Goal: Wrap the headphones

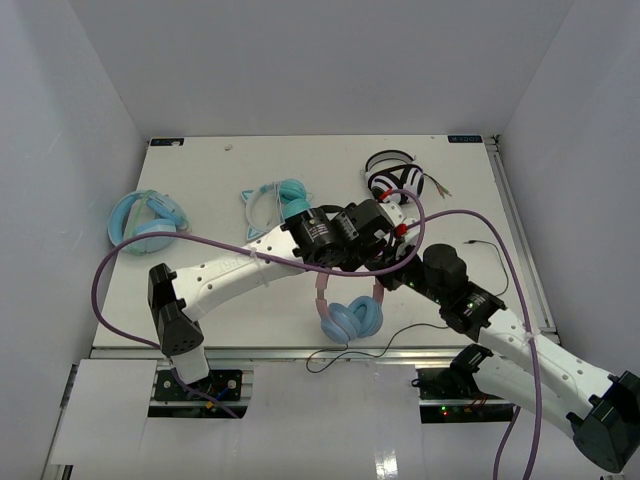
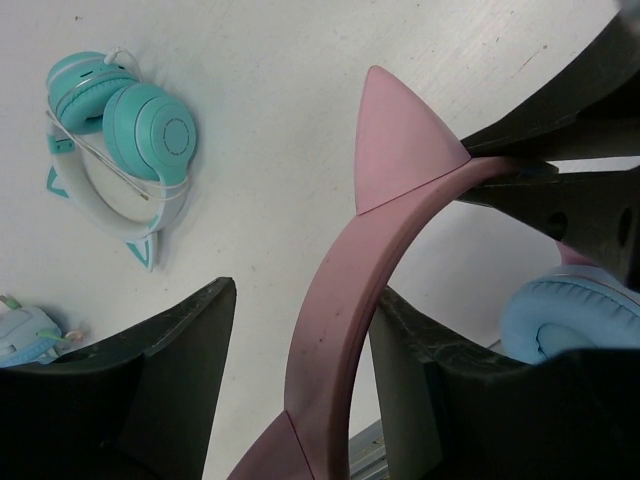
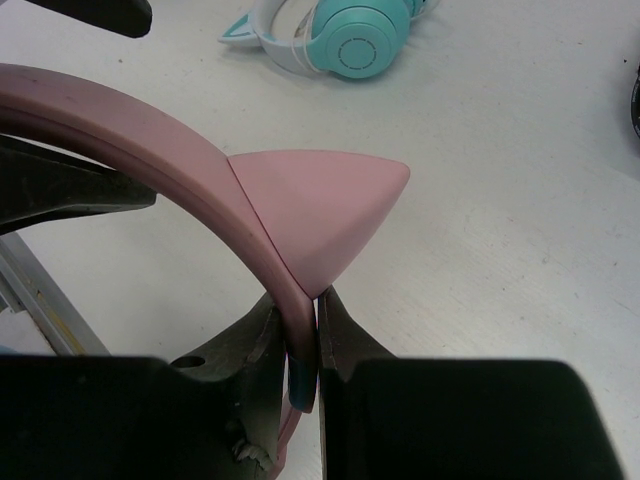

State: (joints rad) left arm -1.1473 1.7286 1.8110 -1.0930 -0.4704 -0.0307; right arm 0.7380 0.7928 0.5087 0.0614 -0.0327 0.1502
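Plainly the headphones (image 1: 350,318) are light, and stiff only along the pink band (image 2: 335,300). The padded blue cups (image 1: 365,315) look soft, and the thin black cable (image 1: 400,338) is limp and apt to snag. I judge the band, beside an ear, the soundest place to hold.

They sit near the front edge of the table (image 1: 200,170), about midway along it. The cups are nearest the arms and the band arches away toward the far side; that cups-to-crown line is the long axis. Whether the cups touch the table I cannot tell.

The right gripper (image 3: 300,305) is pinched tight on the band just under an ear (image 3: 320,200). The left gripper (image 2: 300,295) straddles the band with its fingers spread, one just beside it and the other apart. The cable trails loose along the front edge, unwound. A teal pair (image 1: 280,200) lies well apart, further back.
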